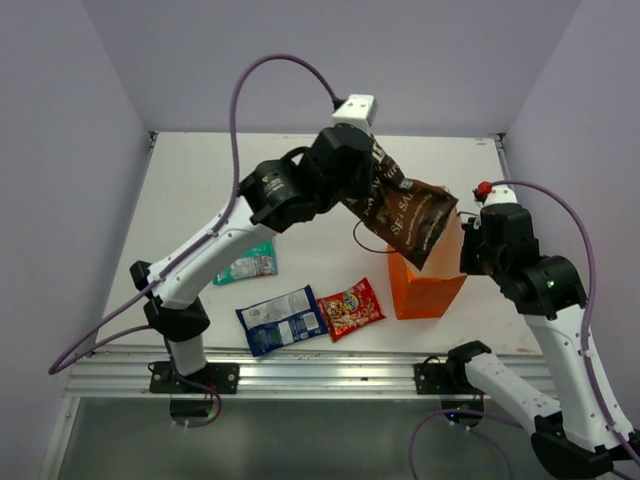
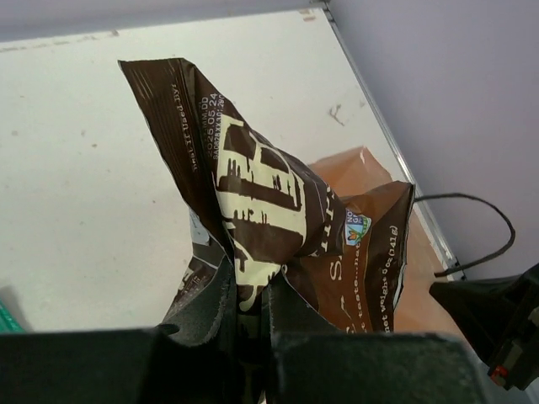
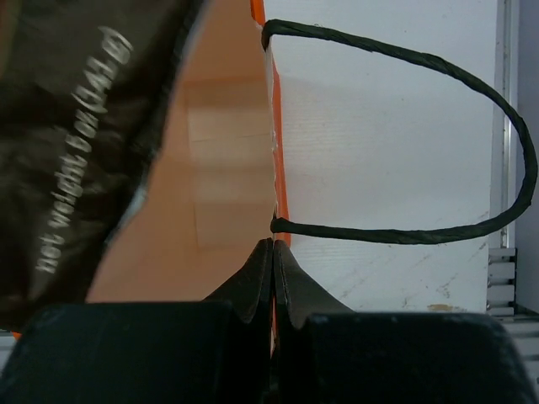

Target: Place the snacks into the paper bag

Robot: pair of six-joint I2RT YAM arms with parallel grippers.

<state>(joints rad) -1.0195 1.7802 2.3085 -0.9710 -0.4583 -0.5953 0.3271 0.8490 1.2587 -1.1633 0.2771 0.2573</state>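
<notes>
The left gripper (image 2: 248, 295) is clamped on one end of the dark brown sea salt packet (image 2: 278, 227). The packet is crumpled and tilted, its lower end at the open top of the orange paper bag (image 1: 425, 290). The left arm reaches high across the table (image 1: 200, 190). The right gripper (image 3: 272, 252) pinches the bag's rim beside a dark cord handle (image 3: 472, 227). The bag stands upright. The teal packet (image 1: 248, 265), blue-white packet (image 1: 282, 320) and red packet (image 1: 350, 308) lie flat on the table, left of the bag.
</notes>
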